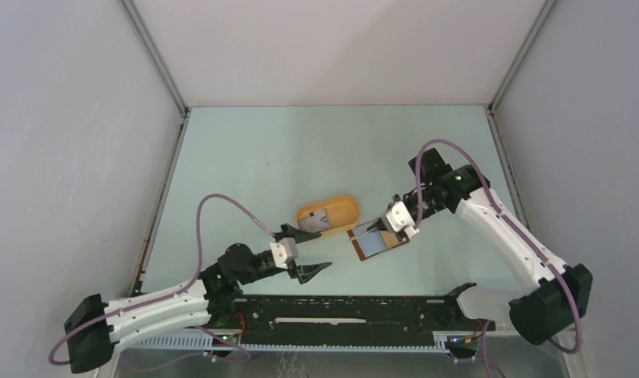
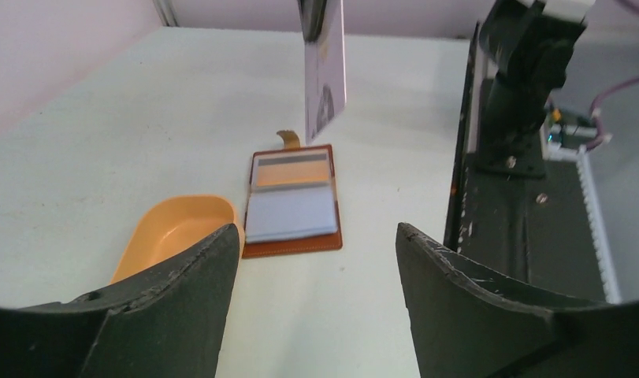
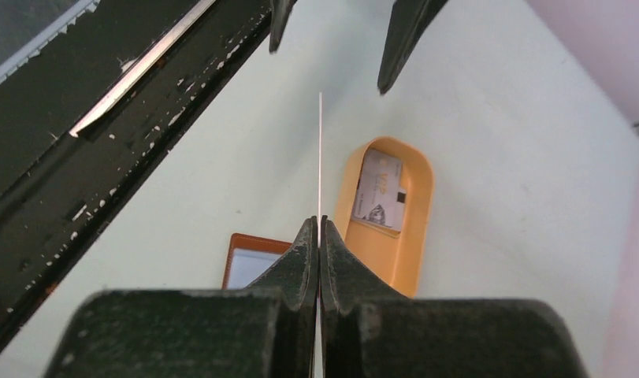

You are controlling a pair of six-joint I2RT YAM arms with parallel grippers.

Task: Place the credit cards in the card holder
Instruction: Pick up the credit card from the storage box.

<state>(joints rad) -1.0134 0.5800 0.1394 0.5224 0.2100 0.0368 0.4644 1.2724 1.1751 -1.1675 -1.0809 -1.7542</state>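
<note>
The card holder (image 1: 374,244) lies open on the table, brown with a pale blue-grey inner face; it also shows in the left wrist view (image 2: 292,206) and the right wrist view (image 3: 247,264). My right gripper (image 1: 378,227) is shut on a credit card (image 3: 320,150), seen edge-on, and holds it upright high above the holder; the left wrist view shows its pale face (image 2: 325,67). A second credit card (image 1: 317,221) lies in the orange tray (image 1: 341,207). My left gripper (image 1: 304,253) is open and empty, just left of the holder and in front of the tray.
The orange oval tray (image 3: 414,236) sits right beside the holder's left edge. The black rail (image 1: 339,311) runs along the table's near edge. Grey walls enclose the table on three sides. My left fingers (image 3: 401,35) point toward the held card.
</note>
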